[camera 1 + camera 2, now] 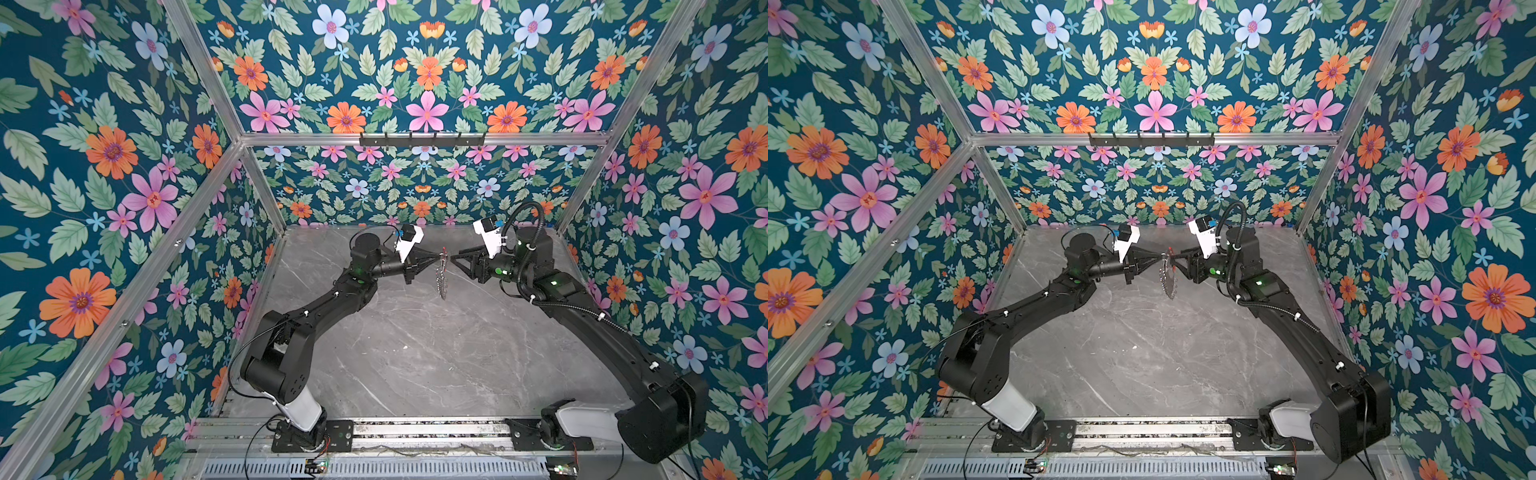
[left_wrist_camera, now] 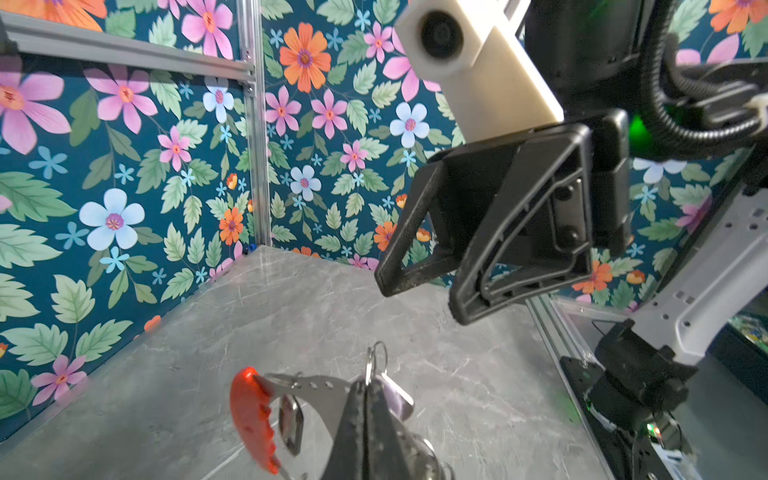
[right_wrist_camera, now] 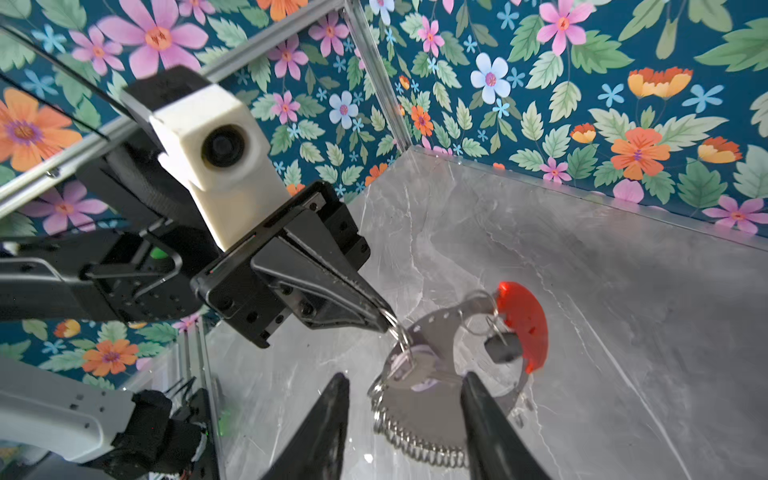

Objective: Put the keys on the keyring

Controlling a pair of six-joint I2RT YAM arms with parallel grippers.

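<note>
The surface [image 1: 415,353] is boxed in by floral walls [image 1: 124,187] at 9, 12 and 3 o'clock, with aluminium posts [image 1: 266,199] at the back corners. A metal rail [image 1: 428,430] carrying both arm bases runs along the 6 o'clock edge. A wide stretch of grey marble lies open between the arms, from the middle down toward 6 o'clock. Room is tighter at 12 o'clock, where the tools sit near the back wall.

Both arms rise from the rail, the left at about 7 o'clock and the right at about 5. Their elbows bow outward and their forearms converge inward. The wrists are roughly level, so the tools face each other tip to tip.

The left tool [image 1: 439,254] points toward 3 o'clock. Its fingers are pressed together, pinching a small silver ring of the keyring [image 3: 432,415]. The keyring dangles below the tips in both top views [image 1: 1169,279]. Its red plastic section [image 3: 523,324] is on the side toward the back wall.

The right tool [image 3: 405,376] points toward 9 o'clock. Its fingers [image 3: 328,424] are spread, both just short of the keyring's metal plate.

The keys [image 2: 397,397] show as a lavender tag just beside the left tool's tip, lying against the plate. A small dark block [image 3: 503,348] hangs from a ring under the red section.
</note>
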